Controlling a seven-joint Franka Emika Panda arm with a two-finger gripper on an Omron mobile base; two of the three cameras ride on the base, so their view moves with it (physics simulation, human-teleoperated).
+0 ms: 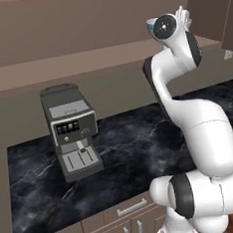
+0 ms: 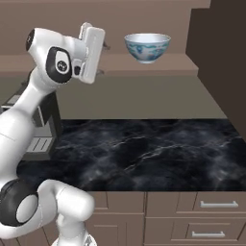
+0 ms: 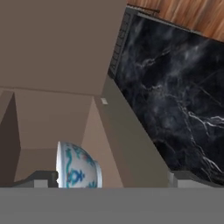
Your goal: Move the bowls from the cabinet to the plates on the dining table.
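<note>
A white bowl with a blue floral pattern (image 2: 147,47) stands upright on the brown shelf of the open cabinet (image 2: 163,66). My gripper (image 2: 104,59) is raised to shelf height just left of the bowl, open and apart from it, with nothing held. In the rolled hand view the bowl (image 3: 78,168) appears on its side, ahead of my gripper (image 3: 113,181) and nearer one fingertip (image 3: 43,179). The plates and the dining table are out of view.
A black marble counter (image 2: 144,149) runs below the shelf, with drawers (image 2: 216,204) under it. A grey coffee machine (image 1: 72,130) stands on the counter to the left. The open cabinet door (image 2: 218,53) juts out on the right.
</note>
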